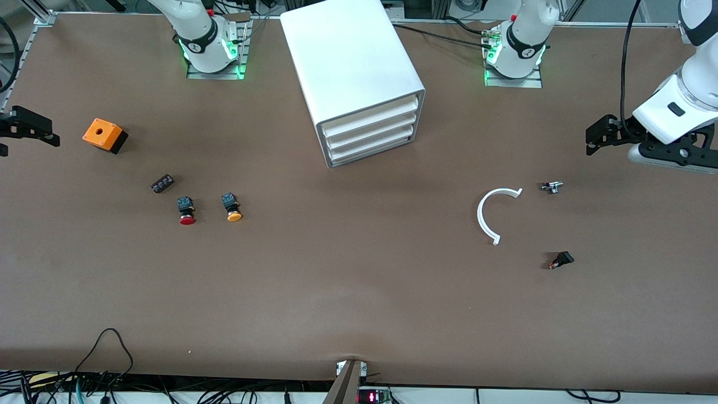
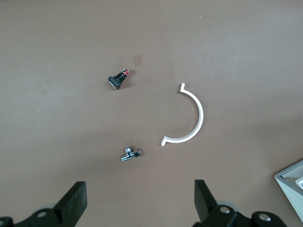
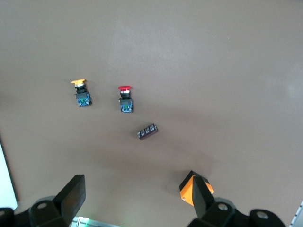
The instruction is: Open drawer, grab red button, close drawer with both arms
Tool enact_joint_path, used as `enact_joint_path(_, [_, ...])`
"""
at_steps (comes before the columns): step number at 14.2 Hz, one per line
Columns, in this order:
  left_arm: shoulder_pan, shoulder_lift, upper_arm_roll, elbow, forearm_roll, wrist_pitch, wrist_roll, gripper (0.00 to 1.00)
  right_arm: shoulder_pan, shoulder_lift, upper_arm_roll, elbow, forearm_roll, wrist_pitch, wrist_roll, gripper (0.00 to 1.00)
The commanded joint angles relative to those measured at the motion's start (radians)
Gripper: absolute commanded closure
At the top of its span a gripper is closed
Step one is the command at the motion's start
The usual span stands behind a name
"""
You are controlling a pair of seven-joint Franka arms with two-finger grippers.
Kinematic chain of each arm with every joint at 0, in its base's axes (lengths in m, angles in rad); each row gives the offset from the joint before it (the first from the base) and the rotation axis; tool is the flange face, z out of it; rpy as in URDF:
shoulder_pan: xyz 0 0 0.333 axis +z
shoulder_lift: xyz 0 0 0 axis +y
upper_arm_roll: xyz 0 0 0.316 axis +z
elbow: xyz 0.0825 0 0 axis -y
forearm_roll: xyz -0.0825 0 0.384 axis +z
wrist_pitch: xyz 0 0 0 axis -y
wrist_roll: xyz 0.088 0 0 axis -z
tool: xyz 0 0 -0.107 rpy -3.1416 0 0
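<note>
Drawers (image 1: pixel 370 132) of the white cabinet (image 1: pixel 348 62) are all pushed in, you see, and the cabinet stands at the table (image 1: pixel 359 303) edge where the arm bases are, between them. Your red-capped button (image 1: pixel 186 210) lies on its side toward the right arm's end, just beside the orange-capped button (image 1: pixel 231 206). The left gripper (image 2: pixel 139 203) and the right gripper (image 3: pixel 137 201) hang spread and empty over the two ends of the table.
</note>
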Motion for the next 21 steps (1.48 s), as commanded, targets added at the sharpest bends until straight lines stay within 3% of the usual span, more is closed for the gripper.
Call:
enact_joint_path(1, [-0.009, -0.017, 0.006, -0.01, -0.02, -0.013, -0.03, 0.0, -0.004, -0.041, 0.01, -0.004, -0.002, -0.04, 0.007, 0.0])
enact_joint_path(6, [-0.01, -0.016, 0.006, 0.002, -0.02, -0.031, -0.035, 0.0, -0.001, -0.056, 0.011, -0.027, -0.004, -0.034, -0.086, 0.0])
enact_joint_path(9, [-0.009, -0.011, 0.009, 0.004, -0.02, -0.031, -0.035, 0.0, -0.007, -0.112, 0.027, -0.134, -0.013, 0.055, -0.05, 0.0])
enact_joint_path(12, [-0.01, -0.008, 0.011, 0.004, -0.018, -0.025, -0.036, 0.0, -0.069, -0.204, 0.089, -0.254, -0.007, 0.161, -0.008, 0.0])
enact_joint_path(21, [-0.01, -0.005, 0.006, 0.005, -0.015, -0.028, -0.036, 0.0, -0.064, -0.192, 0.103, -0.229, -0.001, 0.081, -0.004, 0.0])
